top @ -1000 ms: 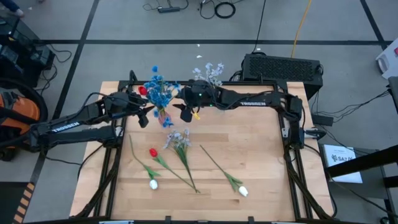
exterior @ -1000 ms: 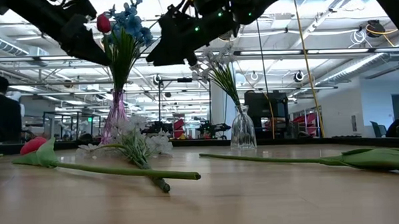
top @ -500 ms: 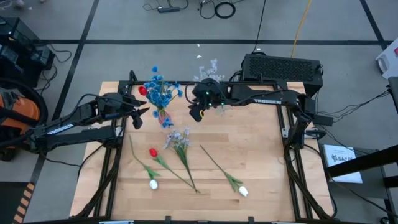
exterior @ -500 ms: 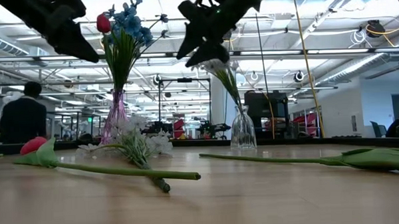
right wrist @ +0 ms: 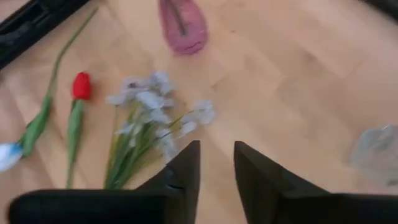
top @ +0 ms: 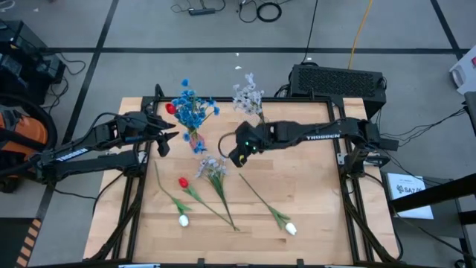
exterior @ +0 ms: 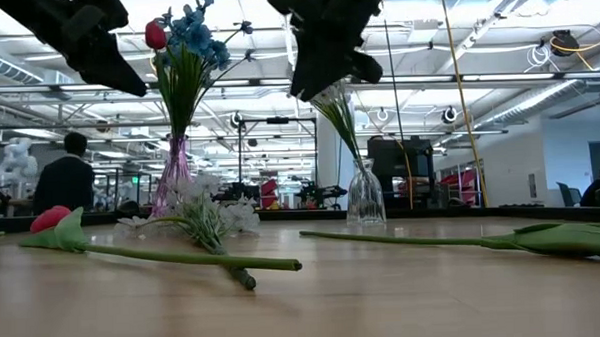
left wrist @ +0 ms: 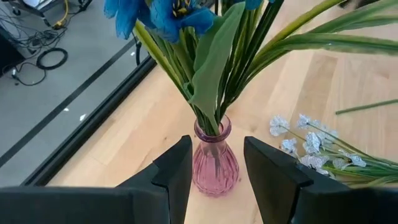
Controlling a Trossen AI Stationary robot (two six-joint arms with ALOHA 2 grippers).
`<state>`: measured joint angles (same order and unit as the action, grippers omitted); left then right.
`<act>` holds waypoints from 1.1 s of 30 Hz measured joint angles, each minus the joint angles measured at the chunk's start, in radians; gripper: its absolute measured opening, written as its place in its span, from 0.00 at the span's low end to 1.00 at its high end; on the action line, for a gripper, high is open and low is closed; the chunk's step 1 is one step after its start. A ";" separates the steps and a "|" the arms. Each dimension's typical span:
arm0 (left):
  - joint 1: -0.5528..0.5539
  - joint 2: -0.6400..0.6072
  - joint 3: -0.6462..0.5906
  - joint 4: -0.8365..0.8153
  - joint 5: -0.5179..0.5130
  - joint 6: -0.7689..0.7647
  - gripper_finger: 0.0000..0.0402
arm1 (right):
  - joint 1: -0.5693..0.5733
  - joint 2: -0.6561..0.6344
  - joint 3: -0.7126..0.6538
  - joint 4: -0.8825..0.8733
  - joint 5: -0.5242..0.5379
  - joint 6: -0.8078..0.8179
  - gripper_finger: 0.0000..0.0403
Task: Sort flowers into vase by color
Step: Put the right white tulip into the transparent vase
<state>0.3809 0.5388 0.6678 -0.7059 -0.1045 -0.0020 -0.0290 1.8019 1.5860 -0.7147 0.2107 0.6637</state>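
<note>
A pink vase [top: 195, 139] holds blue flowers [top: 192, 110] and one red bud; it also shows as the pink vase [left wrist: 211, 168] in the left wrist view. A clear vase [exterior: 365, 194] near the far edge holds a lavender-white spray [top: 248, 95]. Lying flat on the table are another lavender spray [top: 214, 167], a red tulip [top: 183, 182] and two white tulips [top: 184, 220] [top: 290, 229]. My left gripper [top: 166, 137] hovers open just left of the pink vase. My right gripper [top: 236, 154] is closing above the table, right of the lying spray [right wrist: 155, 112].
Bare wood stretches over the table's right end [top: 312, 186] and its near edge. A black box [top: 338, 78] stands behind the far edge. The stems on the table lie slanted, close together. People show in the room beyond, seen in the low view.
My right gripper has moved from beside the clear vase toward the table's near edge, and its arm has swung that way, ending beside the lying lavender spray. My left gripper has drawn back a little toward the table's left, away from the pink vase.
</note>
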 joint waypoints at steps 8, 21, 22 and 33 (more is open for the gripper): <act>0.000 0.000 0.000 0.000 0.049 0.006 0.38 | 0.120 0.000 0.000 0.020 -0.002 0.158 0.02; 0.000 0.000 0.000 0.000 0.049 0.008 0.38 | 0.170 0.033 0.001 0.004 -0.040 0.486 0.04; 0.000 0.000 0.000 0.000 0.049 0.008 0.38 | 0.173 0.034 0.000 -0.042 -0.058 0.556 0.03; 0.000 0.000 -0.001 0.000 0.049 0.008 0.38 | 0.338 0.034 0.000 -0.209 -0.332 1.018 0.02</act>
<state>0.3809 0.5388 0.6670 -0.7055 -0.0555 0.0059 0.3085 1.8355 1.5864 -0.9237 -0.1208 1.6816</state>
